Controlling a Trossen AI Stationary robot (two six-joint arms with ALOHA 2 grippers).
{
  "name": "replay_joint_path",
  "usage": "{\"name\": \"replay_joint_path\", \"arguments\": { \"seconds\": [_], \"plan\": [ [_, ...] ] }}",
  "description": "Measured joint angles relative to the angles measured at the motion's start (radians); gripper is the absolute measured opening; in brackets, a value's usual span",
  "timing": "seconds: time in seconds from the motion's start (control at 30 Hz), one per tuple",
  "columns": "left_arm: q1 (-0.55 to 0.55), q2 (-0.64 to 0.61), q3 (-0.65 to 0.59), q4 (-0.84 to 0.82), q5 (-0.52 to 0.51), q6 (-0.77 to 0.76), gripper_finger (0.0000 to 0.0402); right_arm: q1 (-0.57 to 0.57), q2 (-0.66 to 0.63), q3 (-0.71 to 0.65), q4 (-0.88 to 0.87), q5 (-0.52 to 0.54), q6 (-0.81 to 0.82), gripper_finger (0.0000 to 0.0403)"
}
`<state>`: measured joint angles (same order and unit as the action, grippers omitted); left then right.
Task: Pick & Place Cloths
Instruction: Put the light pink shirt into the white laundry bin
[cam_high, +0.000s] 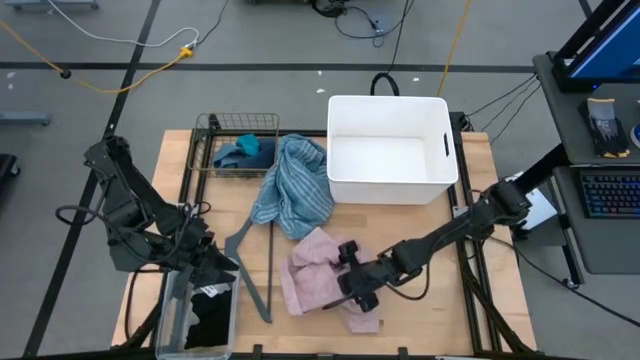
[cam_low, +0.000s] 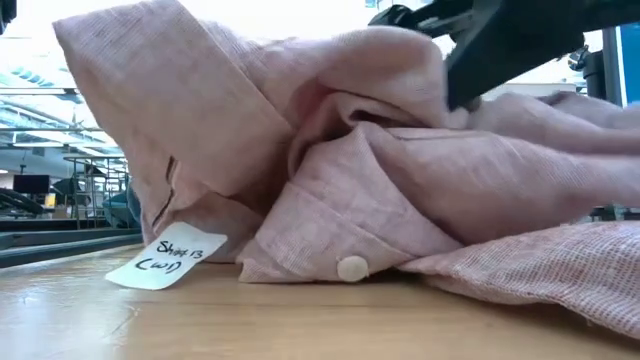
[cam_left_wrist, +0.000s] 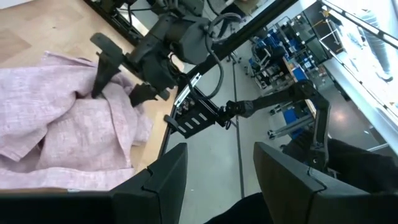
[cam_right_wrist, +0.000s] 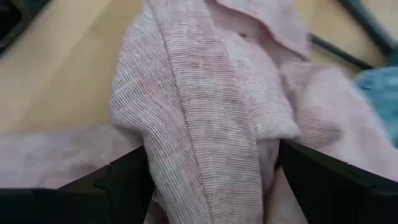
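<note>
Low view looks level along the pale wooden desk (cam_low: 150, 320), where the crumpled pink cloth (cam_low: 330, 170) fills nearly everything; a white button sits at its hem and a paper tag (cam_low: 165, 262) lies on the wood beside it, hand-written "Shirt 13" with a second bracketed line too scrawled to read. Behind, a bright hall with railings shows dimly. From above, the right gripper (cam_high: 352, 280) sits on the pink cloth near the desk's front edge, its fingers (cam_right_wrist: 124, 180) spread wide with a raised fold of the fabric standing between them, the pads just beside the cloth rather than pinching it. The left gripper (cam_high: 205, 262) hangs over a clear bin (cam_high: 172, 318) at the front left corner, which holds a black cloth (cam_high: 212, 318); its fingers stand partly apart with nothing between them. A grey hanger (cam_high: 250, 262) lies between bin and pink cloth. Farther back lies the blue-striped towel (cam_high: 295, 185), then a wire basket (cam_high: 215, 128) holding a teal piece (cam_high: 245, 150), and a white tub (cam_high: 392, 195). Cables cross the grey floor beyond.
</note>
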<state>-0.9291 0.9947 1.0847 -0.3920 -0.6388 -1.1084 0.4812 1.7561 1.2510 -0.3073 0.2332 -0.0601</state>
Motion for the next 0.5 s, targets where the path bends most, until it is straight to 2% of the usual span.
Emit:
{"name": "replay_joint_path", "arguments": {
  "seconds": [0.17, 0.33, 0.5],
  "plan": [
    [0.0, 0.0, 0.0, -0.003, 0.001, 0.0, 0.0186, -0.001, -0.037, 0.0, -0.032, 0.117, 0.022, 0.0322],
    [0.0, 0.0, 0.0, -0.035, 0.002, 0.002, 0.0186, -0.002, -0.068, 0.0, -0.09, 0.185, 0.105, 0.0322],
    [0.0, 0.0, 0.0, -0.035, 0.002, 0.007, 0.0186, -0.011, -0.068, 0.0, -0.188, 0.181, 0.229, 0.0322]
  ]
}}
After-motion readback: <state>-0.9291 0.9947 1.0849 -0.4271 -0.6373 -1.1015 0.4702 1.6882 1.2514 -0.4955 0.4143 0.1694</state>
